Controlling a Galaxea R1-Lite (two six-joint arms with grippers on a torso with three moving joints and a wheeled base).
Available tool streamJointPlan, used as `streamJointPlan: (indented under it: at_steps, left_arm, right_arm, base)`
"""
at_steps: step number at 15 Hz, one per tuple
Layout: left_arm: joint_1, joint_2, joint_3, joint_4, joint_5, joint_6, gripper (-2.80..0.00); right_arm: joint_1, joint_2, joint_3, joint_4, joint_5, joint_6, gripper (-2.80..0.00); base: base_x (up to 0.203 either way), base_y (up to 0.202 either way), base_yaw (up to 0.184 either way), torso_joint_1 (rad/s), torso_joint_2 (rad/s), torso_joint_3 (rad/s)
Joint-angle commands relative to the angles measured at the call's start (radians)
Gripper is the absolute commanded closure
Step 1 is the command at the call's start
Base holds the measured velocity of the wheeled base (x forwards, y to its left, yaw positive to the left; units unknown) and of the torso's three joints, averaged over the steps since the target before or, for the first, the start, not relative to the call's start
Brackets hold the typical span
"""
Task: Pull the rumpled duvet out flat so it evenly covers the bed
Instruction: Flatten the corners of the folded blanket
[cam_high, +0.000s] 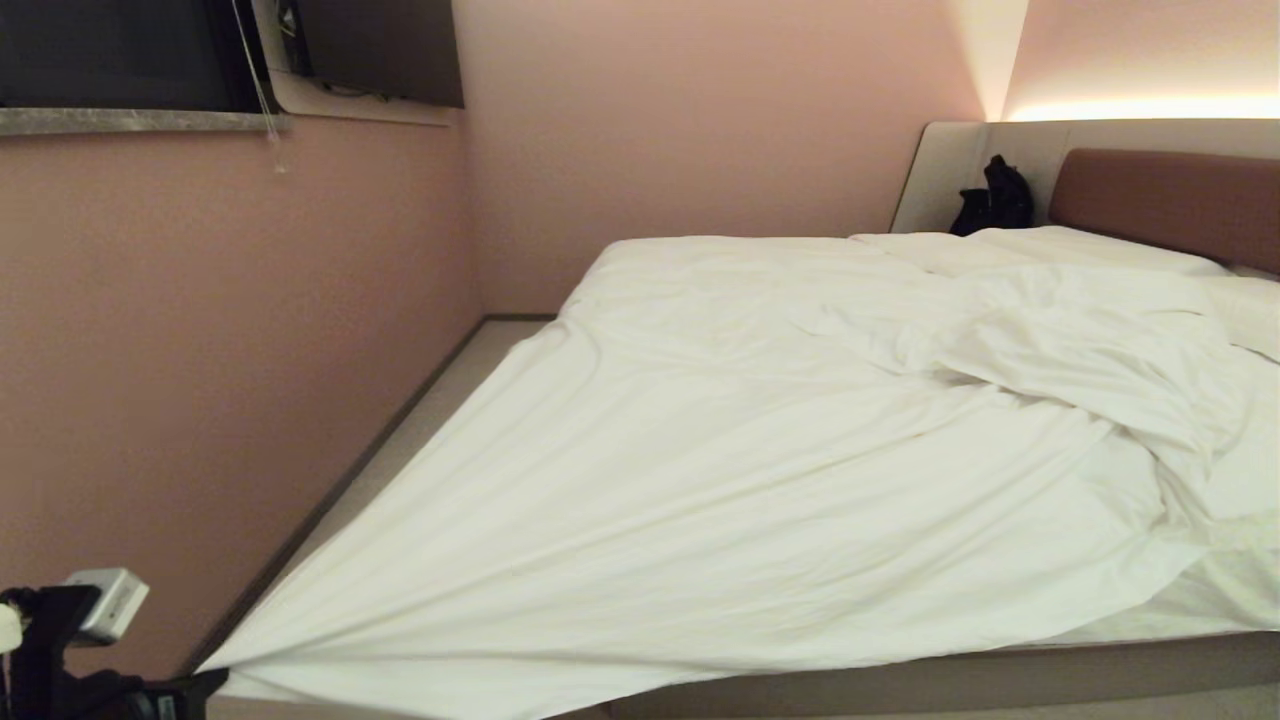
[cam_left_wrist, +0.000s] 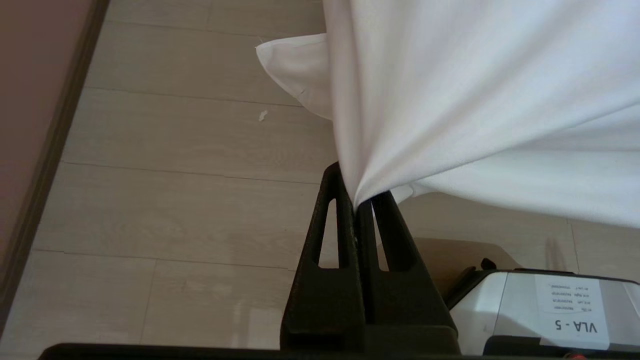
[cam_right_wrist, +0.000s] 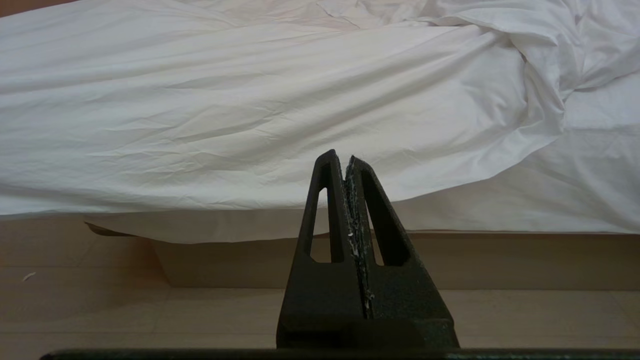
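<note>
The duvet (cam_high: 760, 470) lies across the bed (cam_high: 960, 675), spread fairly smooth over the side toward the pink wall (cam_high: 200, 350) and bunched into thick folds on the far right near the headboard (cam_high: 1170, 200). Its near left corner is drawn out past the bed's edge into a taut point low at the left of the head view. There the left pincer (cam_left_wrist: 361, 200) has its jaws pressed together on that corner; the left wrist view shows the cloth fanning out from the fingertips, above pale wood-look floor (cam_left_wrist: 175, 200). A second loose corner of white cloth (cam_left_wrist: 295, 70) hangs behind it, seen only in that view.

The right pincer (cam_right_wrist: 345, 160) is out of the head view; its own camera shows it closed and empty, level with the bed's near side and apart from it. That view also shows bare fitted sheet (cam_right_wrist: 575, 195) where the duvet stops short.

A pillow (cam_high: 1080, 250) rests by the headboard, with a dark object (cam_high: 995, 198) against the pale panel. A window ledge (cam_high: 130, 120) sits high on the wall.
</note>
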Motion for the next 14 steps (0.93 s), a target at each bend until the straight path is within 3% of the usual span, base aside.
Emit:
streamJointPlan:
  at_steps: [1,5,11,14]
  left_arm:
    - [0.008,-0.135,0.0,0.068,0.013,0.001,0.0]
    - [0.011,-0.32,-0.025,0.286,0.049,0.0,0.0]
    - [0.011,-0.555,-0.23,0.838,0.064,-0.024,0.0]
    - [0.011,-0.567,-0.254,0.878,0.061,-0.026,0.0]
  right_arm:
    - [0.0,0.001,0.001,0.001,0.001,0.0,0.0]
    - [0.0,0.001,0.001,0.0,0.001,0.0,0.0]
    - [0.0,0.001,0.001,0.0,0.001,-0.001,0.0]
    - [0.0,0.001,-0.001,0.002,0.001,0.0,0.0]
  base:
    - [0.0,0.0,0.0,0.0,0.0,0.0]
    - [0.0,0.0,0.0,0.0,0.0,0.0]
    - [0.0,0.0,0.0,0.0,0.0,0.0]
    - [0.0,0.0,0.0,0.0,0.0,0.0]
